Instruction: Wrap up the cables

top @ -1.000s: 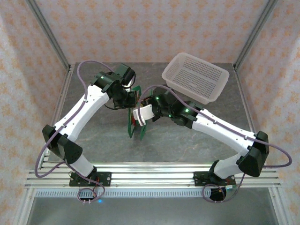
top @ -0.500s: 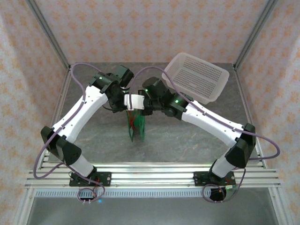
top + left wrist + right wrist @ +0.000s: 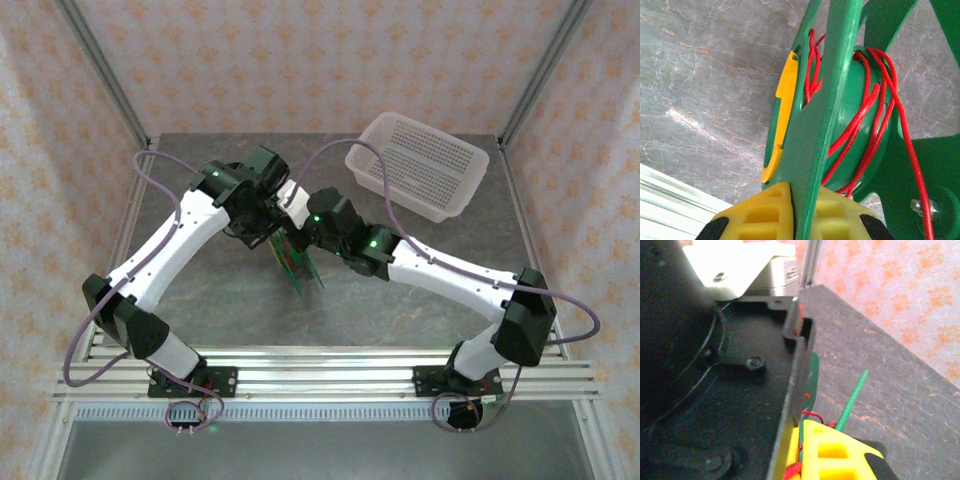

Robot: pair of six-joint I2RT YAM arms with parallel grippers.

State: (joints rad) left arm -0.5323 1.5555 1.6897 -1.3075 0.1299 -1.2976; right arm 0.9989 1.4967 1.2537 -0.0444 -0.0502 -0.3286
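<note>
In the top view a green reel [image 3: 297,262] stands on edge, tilted, just short of the middle of the grey surface [image 3: 220,300] toward 9 o'clock, and both arms meet over it. The left arm [image 3: 165,250] reaches in from 7 o'clock and the right arm [image 3: 450,280] from 5 o'clock, their wrists almost touching above the reel. A white perforated basket [image 3: 405,190] sits well apart at about 1 o'clock, near the back corner. In the left wrist view the left end effector [image 3: 799,210] is clamped on the reel [image 3: 840,75]: its two yellow pads [image 3: 762,215] press either side of one thin green flange at 6 o'clock in the picture. The red cable [image 3: 865,115] is wound in several loose turns around the reel's round hub. One strand leaves the hub toward 5 o'clock and passes close to a small metal bolt [image 3: 921,205]. A curved yellow part [image 3: 782,115] lies against the reel's outer face at 9 o'clock. In the right wrist view the right end effector [image 3: 799,440] shows its yellow fingers [image 3: 840,455] drawn together at 6 o'clock. The red cable [image 3: 811,414] is pinched in the narrow slit between them and curls over the fingertip. A thin green edge of the reel [image 3: 852,397] rises just beyond the fingers toward 1 o'clock. The black housing [image 3: 715,390] of the other arm's wrist sits very close at 9 o'clock, and the patterned wall [image 3: 890,300] stands behind at 2 o'clock.
</note>
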